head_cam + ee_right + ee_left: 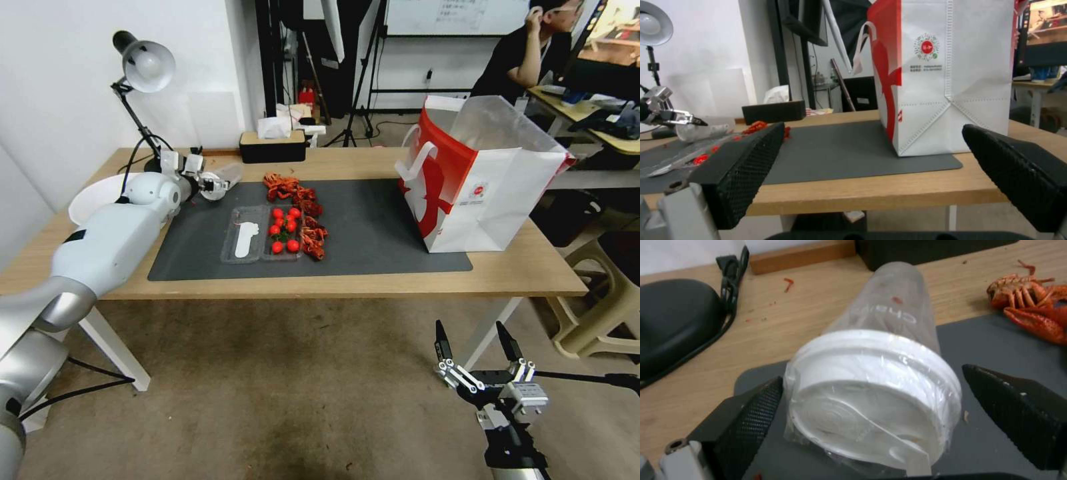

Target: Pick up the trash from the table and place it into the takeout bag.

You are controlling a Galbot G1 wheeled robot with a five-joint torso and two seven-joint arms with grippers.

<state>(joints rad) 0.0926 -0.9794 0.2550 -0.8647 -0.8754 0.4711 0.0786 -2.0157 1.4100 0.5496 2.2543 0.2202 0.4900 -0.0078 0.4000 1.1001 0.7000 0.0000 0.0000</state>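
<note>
A clear cup with a white lid (871, 386), wrapped in film, lies on its side at the dark mat's far left corner (227, 177). My left gripper (215, 185) is open around its lid end (871, 376). One finger (751, 413) rests against the lid, while the other finger (1018, 406) stands a little apart. The takeout bag (480, 180) stands upright and open at the table's right end (960, 83). My right gripper (477, 353) hangs open and holding nothing, in front of the table's front edge (873, 128).
On the mat (373, 227) lie red crayfish shells (300, 213), a clear tray of tomatoes (283, 233) and a clear lid with a white spoon (245, 235). A large white bowl (93, 193), a desk lamp (143, 67) and a black tissue box (272, 145) stand along the back of the table (373, 283).
</note>
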